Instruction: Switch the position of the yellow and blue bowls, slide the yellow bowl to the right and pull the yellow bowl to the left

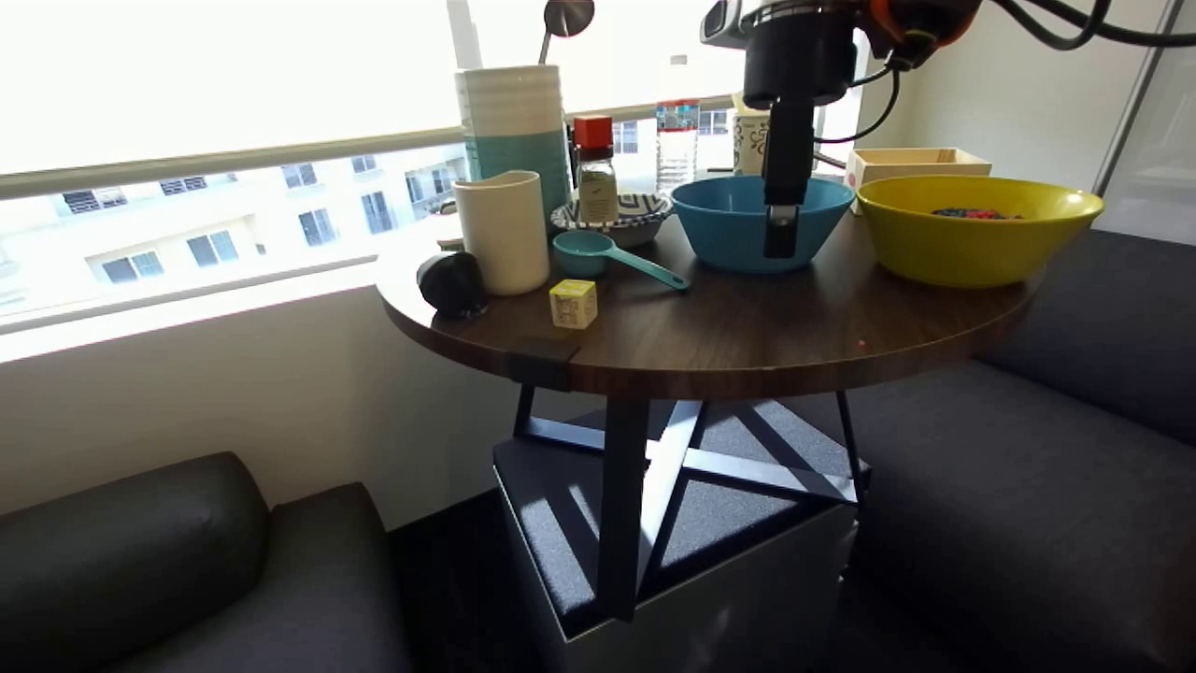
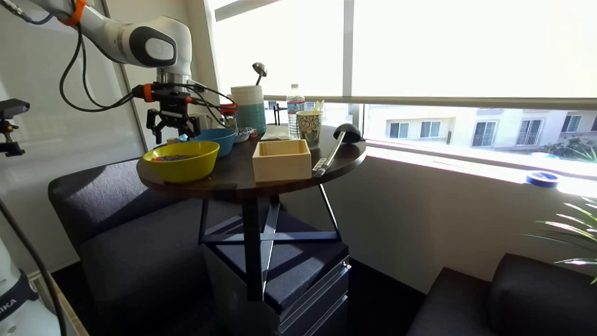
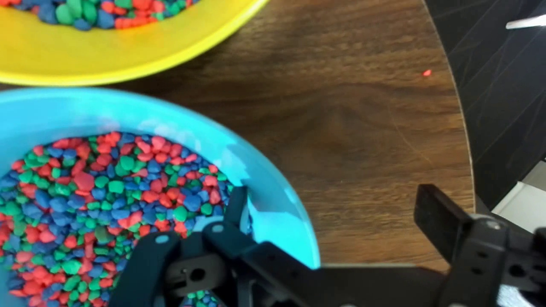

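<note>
The gripper [image 3: 332, 202] is held spread, the rim of the blue bowl [image 1: 724, 236] straddled by its fingers [image 3: 439, 221]. In an exterior view, the yellow bowl [image 1: 972, 245] is set just right of the blue one on the table [image 1: 710, 327].

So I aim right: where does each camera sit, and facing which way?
In an exterior view: beyond the table edge, above its level, facing across it, block nearest, window left; gripper at top.
In an exterior view: likewise, but yellow bowl and wooden box nearest, window right; arm, gripper, part of base.
Wrist view: on the arm, looking down at the blue bowl; fingers at bottom.
Both exterior views share the bowls and window, seen from roughly opposite sides.
</note>
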`<state>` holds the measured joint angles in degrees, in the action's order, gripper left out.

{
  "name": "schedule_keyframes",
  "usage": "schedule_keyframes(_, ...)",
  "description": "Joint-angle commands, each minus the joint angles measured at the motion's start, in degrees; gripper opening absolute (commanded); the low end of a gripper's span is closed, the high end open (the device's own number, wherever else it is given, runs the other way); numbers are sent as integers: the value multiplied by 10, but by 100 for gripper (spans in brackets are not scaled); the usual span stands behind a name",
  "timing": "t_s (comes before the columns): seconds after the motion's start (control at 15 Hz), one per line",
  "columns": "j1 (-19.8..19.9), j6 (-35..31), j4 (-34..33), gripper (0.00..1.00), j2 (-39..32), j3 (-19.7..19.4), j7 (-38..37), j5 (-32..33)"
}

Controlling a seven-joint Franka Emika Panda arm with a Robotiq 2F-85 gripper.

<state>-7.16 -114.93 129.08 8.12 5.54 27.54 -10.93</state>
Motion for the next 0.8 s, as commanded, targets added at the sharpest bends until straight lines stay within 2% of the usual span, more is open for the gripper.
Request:
schedule_keyframes(0.0, -11, 28, 27, 100, 32, 8, -37, 13)
schedule_keyframes(0.73, -22, 85, 51, 100, 59, 9, -51, 3)
